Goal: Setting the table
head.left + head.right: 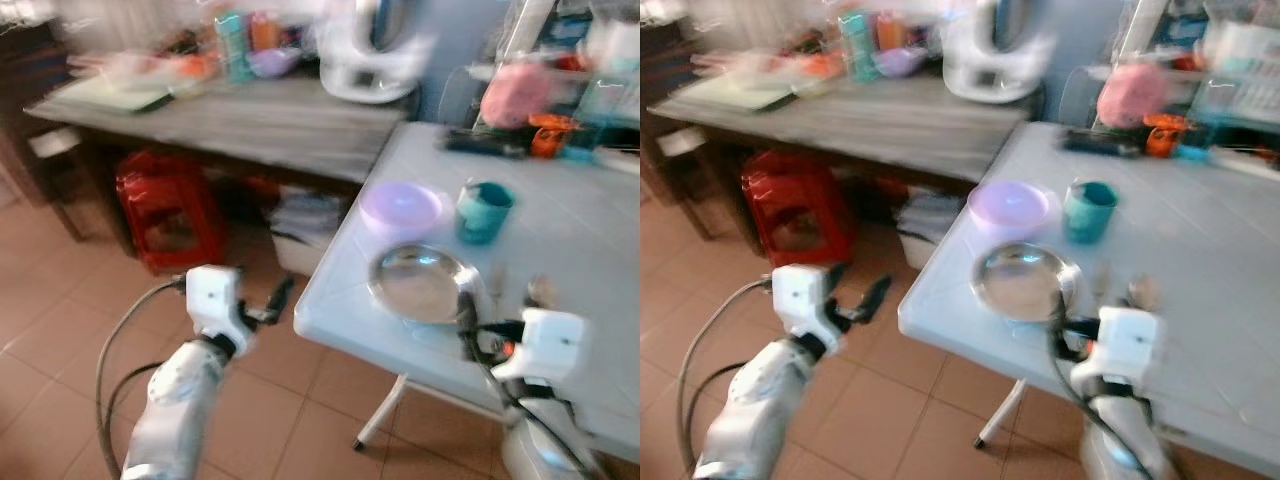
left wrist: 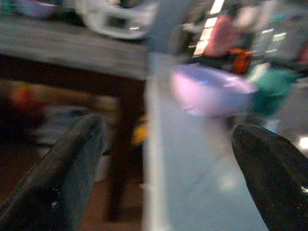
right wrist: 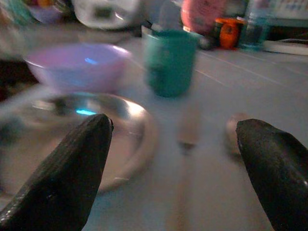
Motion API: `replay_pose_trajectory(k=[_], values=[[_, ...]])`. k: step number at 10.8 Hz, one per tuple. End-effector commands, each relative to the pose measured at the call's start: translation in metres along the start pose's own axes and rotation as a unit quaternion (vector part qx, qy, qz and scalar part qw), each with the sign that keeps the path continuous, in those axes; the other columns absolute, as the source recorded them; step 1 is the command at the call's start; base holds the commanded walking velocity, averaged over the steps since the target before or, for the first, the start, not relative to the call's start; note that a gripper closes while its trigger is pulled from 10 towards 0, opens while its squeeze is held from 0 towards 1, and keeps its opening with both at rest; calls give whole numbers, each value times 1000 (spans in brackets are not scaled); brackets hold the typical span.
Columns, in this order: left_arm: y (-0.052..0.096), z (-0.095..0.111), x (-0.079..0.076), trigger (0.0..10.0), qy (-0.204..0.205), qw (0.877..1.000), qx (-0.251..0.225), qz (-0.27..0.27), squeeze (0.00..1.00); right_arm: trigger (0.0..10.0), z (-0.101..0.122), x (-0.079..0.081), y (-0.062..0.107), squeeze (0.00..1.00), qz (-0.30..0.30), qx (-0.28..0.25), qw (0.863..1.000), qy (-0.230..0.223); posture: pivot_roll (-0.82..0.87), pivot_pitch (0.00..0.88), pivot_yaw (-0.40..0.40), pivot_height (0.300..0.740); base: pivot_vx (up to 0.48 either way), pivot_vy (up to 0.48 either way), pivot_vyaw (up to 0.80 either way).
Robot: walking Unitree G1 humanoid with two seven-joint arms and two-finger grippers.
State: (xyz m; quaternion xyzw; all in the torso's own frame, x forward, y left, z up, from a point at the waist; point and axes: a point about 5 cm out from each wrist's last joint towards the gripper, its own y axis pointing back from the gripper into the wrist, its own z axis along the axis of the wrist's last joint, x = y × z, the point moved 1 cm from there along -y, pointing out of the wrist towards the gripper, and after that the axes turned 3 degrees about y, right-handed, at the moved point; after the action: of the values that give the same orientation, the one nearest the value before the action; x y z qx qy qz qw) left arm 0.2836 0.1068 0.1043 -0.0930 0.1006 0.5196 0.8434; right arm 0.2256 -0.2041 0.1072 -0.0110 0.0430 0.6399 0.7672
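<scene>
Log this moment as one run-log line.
left gripper open, off table edge | right gripper open over table | steel plate, purple bowl, teal cup set

Motion blur smears the whole scene. In the upper left, the clutter (image 1: 235,45) on the wooden counter (image 1: 250,120) cannot be identified. Two small utensils (image 1: 515,290) lower right of the metal plate (image 1: 420,283) are too blurred to name. The frame's bottom edge crops both arms.

A red plastic stool (image 1: 168,208) stood under the far grey counter (image 1: 250,120), left of the table, with a white appliance (image 1: 370,55) on top.
</scene>
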Motion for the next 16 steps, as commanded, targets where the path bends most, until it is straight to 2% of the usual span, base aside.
replay_pose_trajectory(k=[1, 5, 7, 8, 10, 11, 13, 15, 16], values=[[5, 1, 10, 10000, -12, 1000, 4, 14, 0, 10000, 3, 9, -2, 0, 15, -7, 1000, -10, -40, 0, -4, 740, 289, 0, 0], [7, 0, 9, 10000, -5, 1000, 2, -1, 0, 10000, 2, 10, -2, 0, 16, -6, 1000, -10, -42, 0, -1, 740, 72, 0, 0], [19, -8, 7, 10000, -3, 998, 35, -61, 0, 10000, 3, 9, -2, 0, 13, -9, 1000, -7, -49, 0, -4, 740, 0, 0, 0], [27, -10, 9, 10000, -13, 995, 51, -87, 0, 10000, 4, 5, -2, 0, 8, -10, 1000, -6, -49, 0, -4, 740, 0, 0, 0], [33, -20, 7, 10000, -46, 987, 89, -126, 0, 10000, 3, -6, 0, 0, -5, -5, 1000, -20, -42, 0, -4, 740, 0, 0, 0], [34, -21, 4, 10000, -57, 983, 94, -150, 0, 10000, 1, -20, 3, 0, -19, 2, 1000, -20, -58, 0, 6, 740, 0, 0, 0], [31, -21, 3, 10000, -54, 982, 90, -155, 0, 10000, 3, -24, 0, 0, -11, -1, 1000, -28, -63, 0, 9, 740, 0, 0, 0], [29, -21, 4, 10000, -65, 982, 87, -158, 0, 10000, 8, -4, -6, 0, 48, -2, 997, -60, -62, 0, 9, 740, 0, 0, 0], [29, -21, 5, 10000, -67, 982, 87, -155, 0, 10000, 9, -2, -10, 0, 58, 0, 996, -71, -62, 0, 9, 740, 0, 0, 0]])
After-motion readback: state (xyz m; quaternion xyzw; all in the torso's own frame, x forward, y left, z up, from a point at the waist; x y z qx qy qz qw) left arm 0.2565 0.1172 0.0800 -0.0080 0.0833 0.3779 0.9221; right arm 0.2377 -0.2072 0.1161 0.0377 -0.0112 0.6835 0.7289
